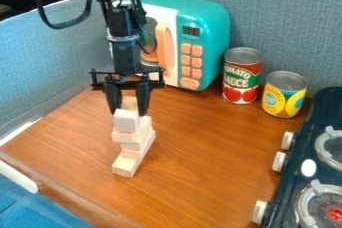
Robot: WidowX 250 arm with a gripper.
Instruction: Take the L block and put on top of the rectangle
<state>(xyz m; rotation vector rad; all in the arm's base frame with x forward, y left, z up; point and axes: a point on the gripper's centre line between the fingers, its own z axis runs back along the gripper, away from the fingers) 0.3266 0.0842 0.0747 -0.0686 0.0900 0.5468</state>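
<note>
Gripper (128, 111) at blk stack (135, 144) — L blk (126, 121) prob. atop

The stove (322, 106) is cut off, the microwave (217, 32) partly hidden.

Brown wood-grain tabletop (214, 167): stack of pale rectangular wooden blocks (135, 144) is standing left of centre. Teal-and-white boxy plastic toy microwave (217, 27) is sitting behind the stack, toward the right. Red-and-green cylindrical metal can (242, 78) is standing just right of the microwave; yellow-and-blue cylindrical metal can (285, 97) is standing farther right, slightly forward. Dark boxy toy stove (325, 103) is lying along the right edge, before the cans.
</note>
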